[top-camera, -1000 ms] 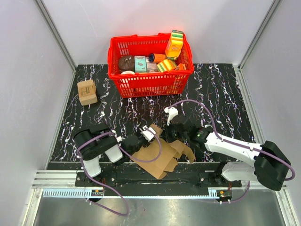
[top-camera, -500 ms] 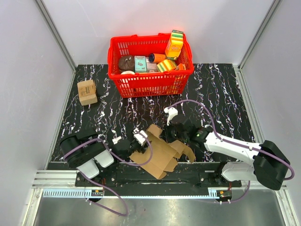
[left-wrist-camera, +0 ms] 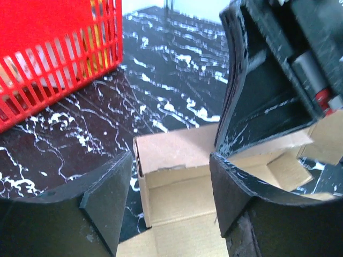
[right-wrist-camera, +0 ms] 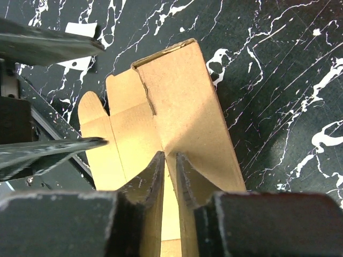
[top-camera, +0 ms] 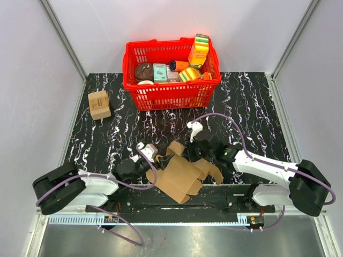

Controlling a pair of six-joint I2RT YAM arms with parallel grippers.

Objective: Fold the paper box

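The paper box (top-camera: 179, 174) is plain brown cardboard, partly unfolded, lying near the table's front edge between the two arms. My left gripper (top-camera: 151, 155) is open at the box's left end. In the left wrist view (left-wrist-camera: 171, 184) its jaws stand wide apart, with the box's open end (left-wrist-camera: 177, 160) just ahead and partly between them. My right gripper (top-camera: 201, 150) is shut on the box's far edge. In the right wrist view (right-wrist-camera: 170, 160) its jaws pinch a raised cardboard panel (right-wrist-camera: 182, 107).
A red basket (top-camera: 171, 91) of colourful packages stands at the back centre and shows in the left wrist view (left-wrist-camera: 53, 64). A small tan cube box (top-camera: 99, 104) sits at the back left. A small white piece (top-camera: 194, 127) lies near the left gripper.
My left arm has swung out to the left and higher. Its gripper drew back a little from over the box toward its left end. The right arm has not moved.
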